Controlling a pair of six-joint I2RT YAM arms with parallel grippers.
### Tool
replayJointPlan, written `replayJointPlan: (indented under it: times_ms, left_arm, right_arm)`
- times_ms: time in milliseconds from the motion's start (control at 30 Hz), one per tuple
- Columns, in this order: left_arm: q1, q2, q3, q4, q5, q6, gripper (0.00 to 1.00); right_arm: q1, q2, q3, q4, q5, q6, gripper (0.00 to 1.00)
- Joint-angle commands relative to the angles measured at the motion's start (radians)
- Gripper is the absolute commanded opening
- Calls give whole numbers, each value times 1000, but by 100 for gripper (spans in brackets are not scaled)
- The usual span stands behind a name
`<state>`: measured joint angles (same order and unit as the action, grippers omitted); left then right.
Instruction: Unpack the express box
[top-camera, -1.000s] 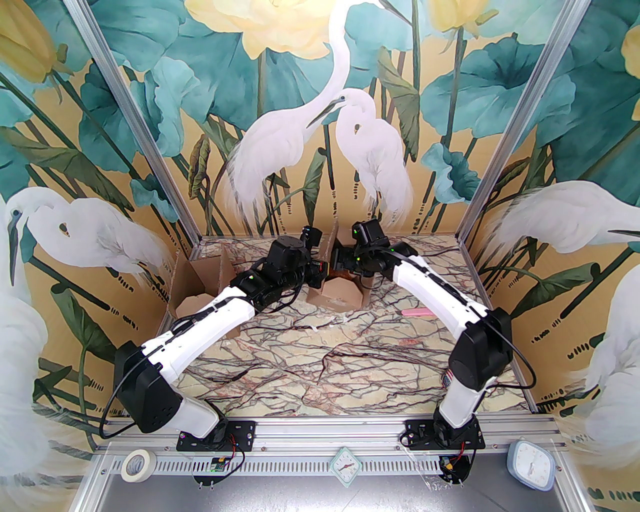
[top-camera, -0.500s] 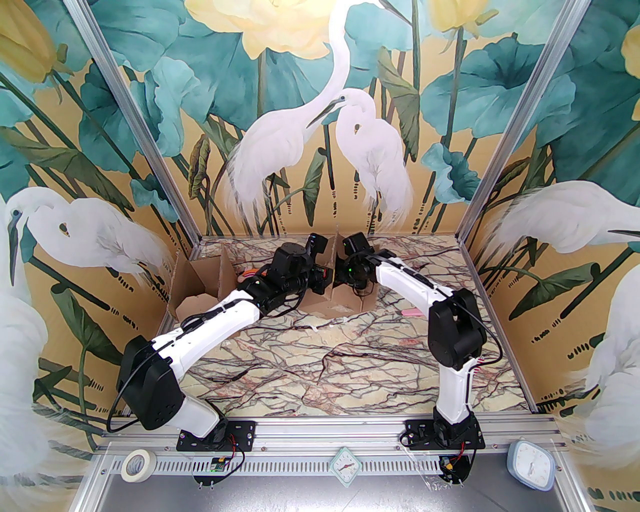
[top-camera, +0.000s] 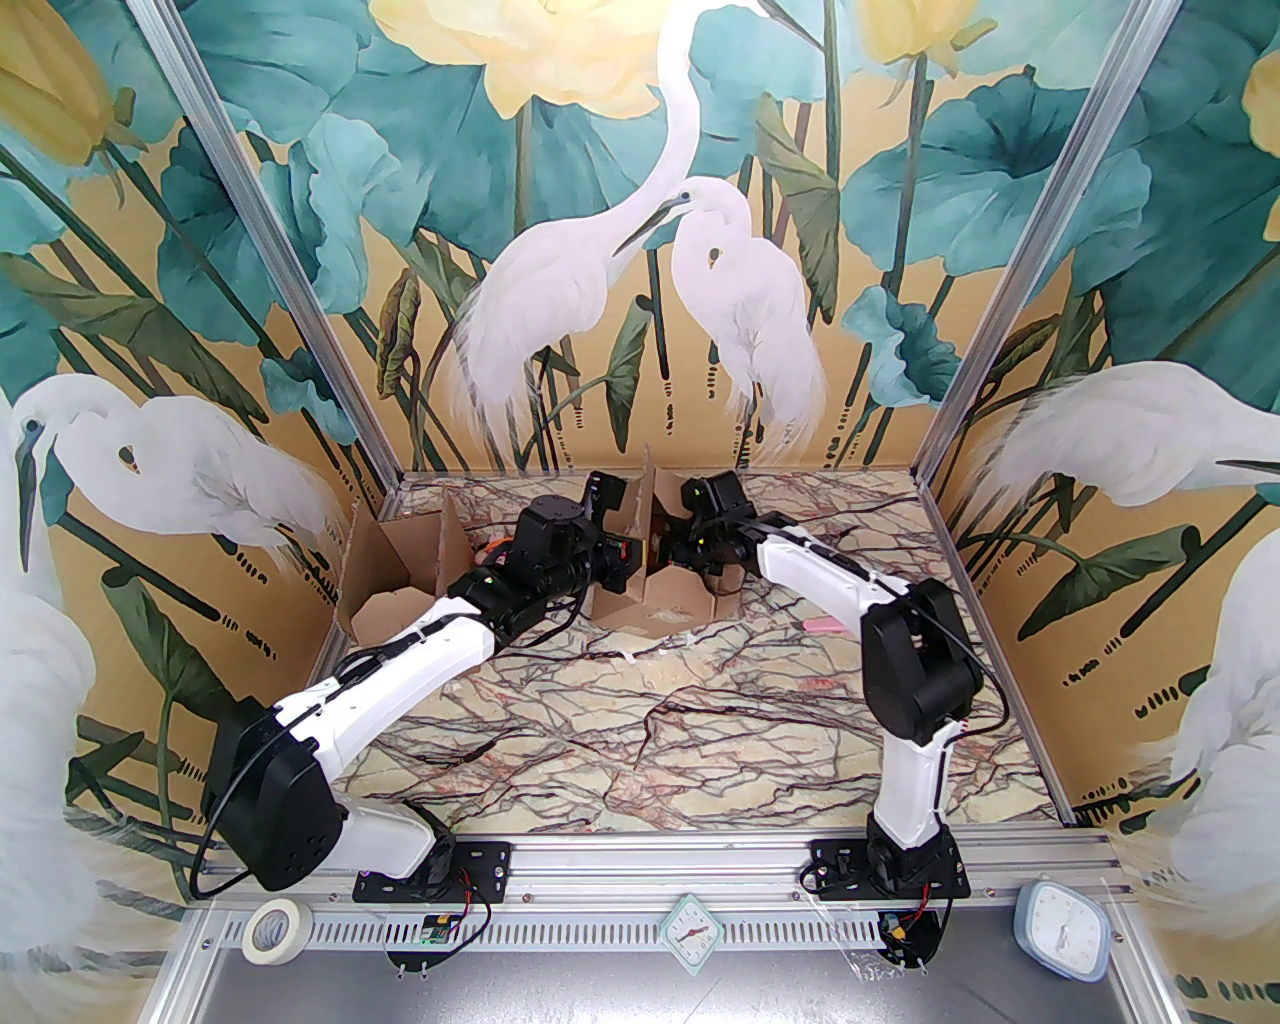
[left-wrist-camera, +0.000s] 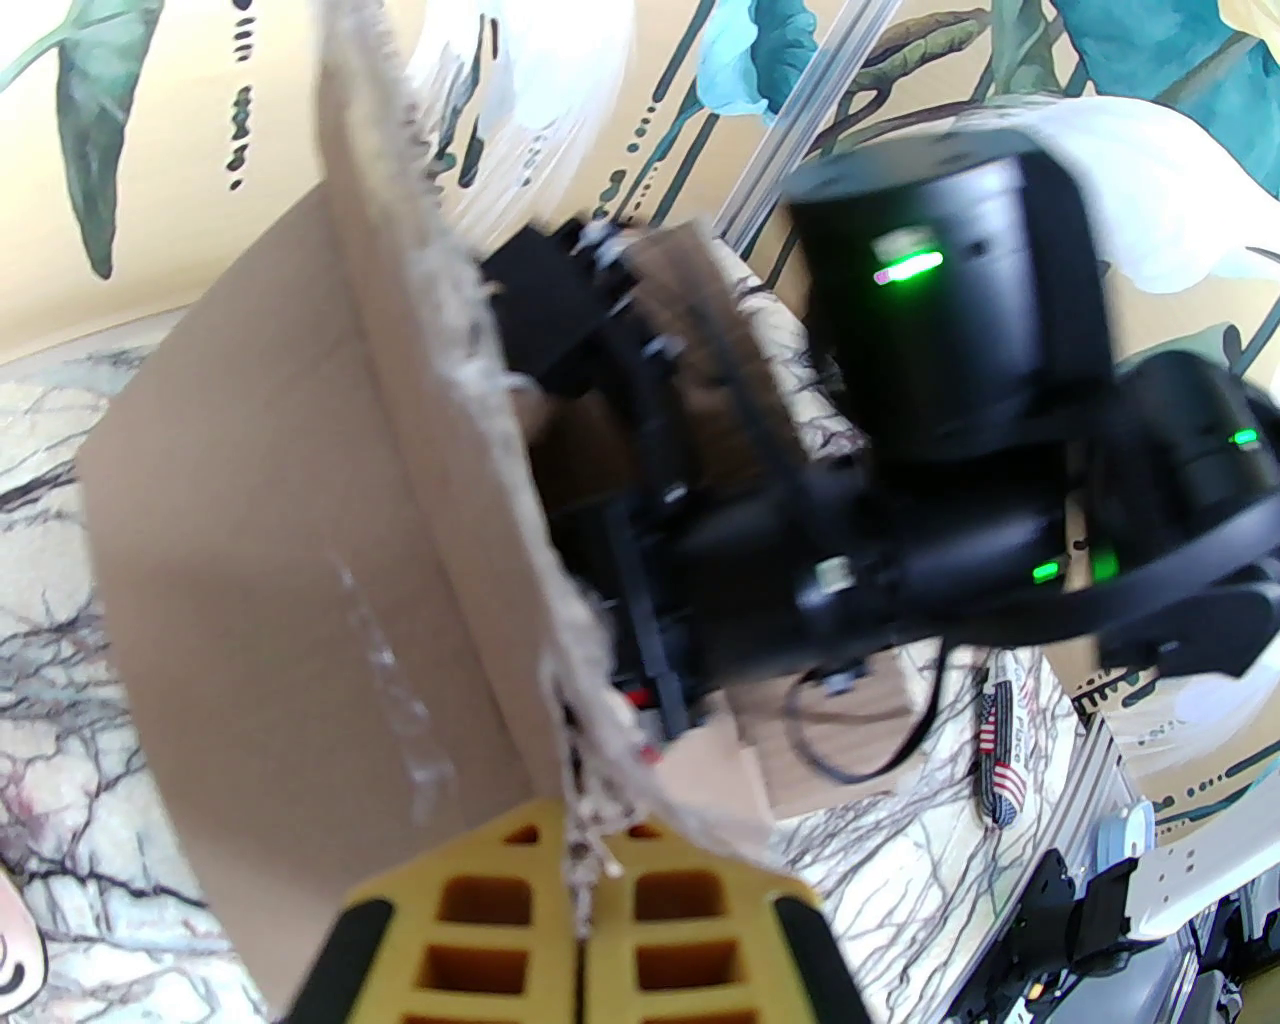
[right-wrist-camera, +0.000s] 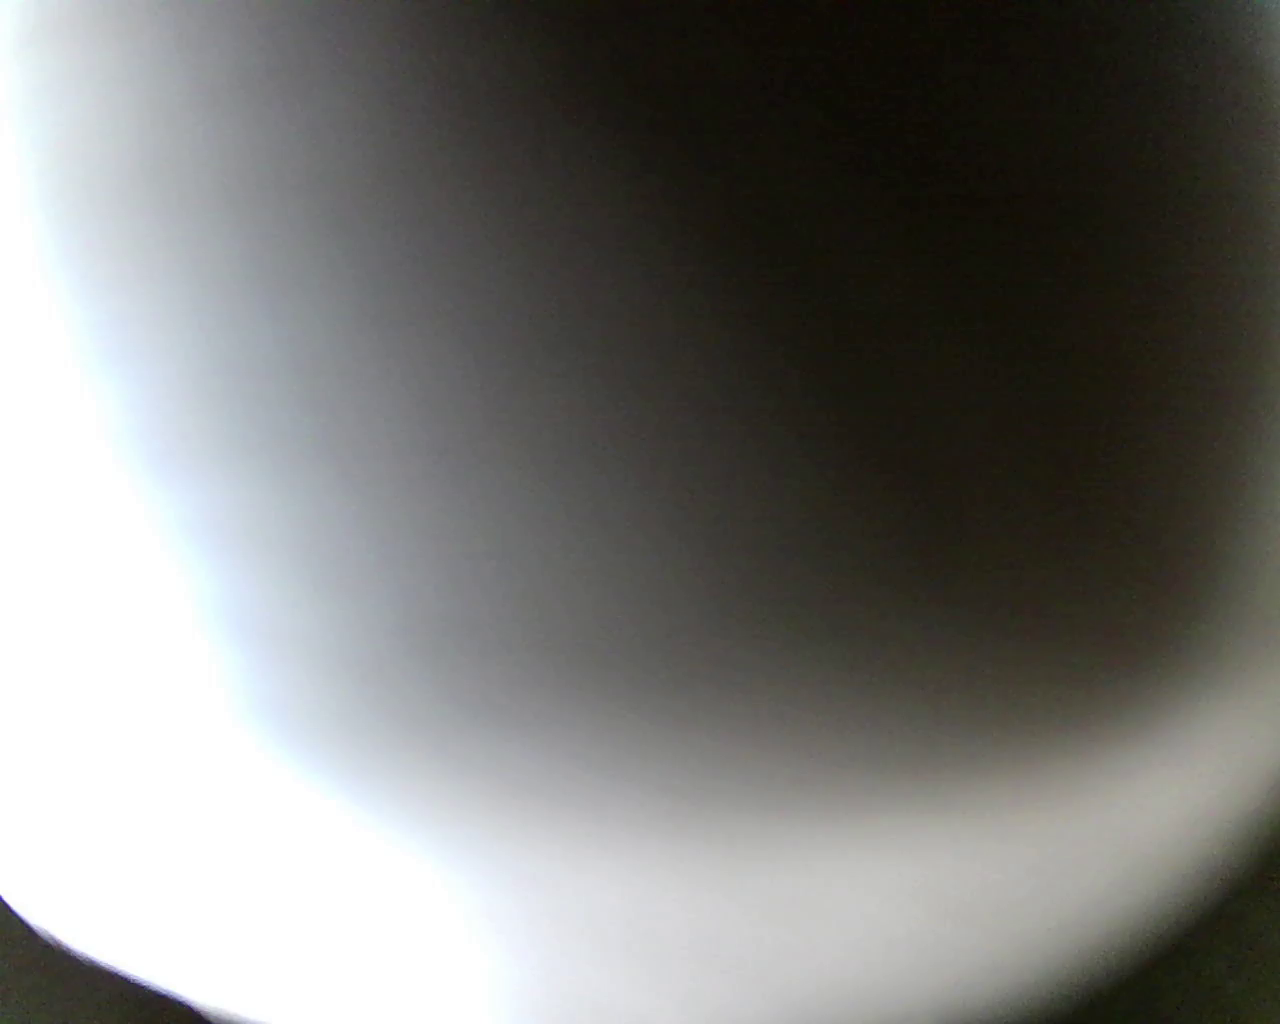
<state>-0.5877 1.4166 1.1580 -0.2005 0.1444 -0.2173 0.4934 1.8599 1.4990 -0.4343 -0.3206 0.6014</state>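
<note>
Beneath egret murals (top-camera: 620, 280) — apparently marble table (top-camera: 640, 720)

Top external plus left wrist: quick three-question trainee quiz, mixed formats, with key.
1. True or false: the left gripper is shut on the torn flap of the express box.
2. The right arm reaches: A) into the express box; B) to the tape roll; C) to the table's near edge.
3. Fill in: a second cardboard box stands to the express box's ___.
Key: 1 true; 2 A; 3 left.
</note>
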Motion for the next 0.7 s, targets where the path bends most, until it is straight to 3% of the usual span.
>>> replayJointPlan:
  times_ms: [0, 400, 667]
  left_arm:
    - [27, -24, 0, -82, -54, -30, 0]
    - [51, 25, 53, -204, -68, -135, 0]
    - [37, 111, 121, -247, -61, -162, 0]
  right_arm:
    - [0, -160, -20, 16, 45, -48, 0]
    - [-4, -386, -66, 146, 86, -60, 0]
    - [-115, -420, -92, 505, -63, 195, 0]
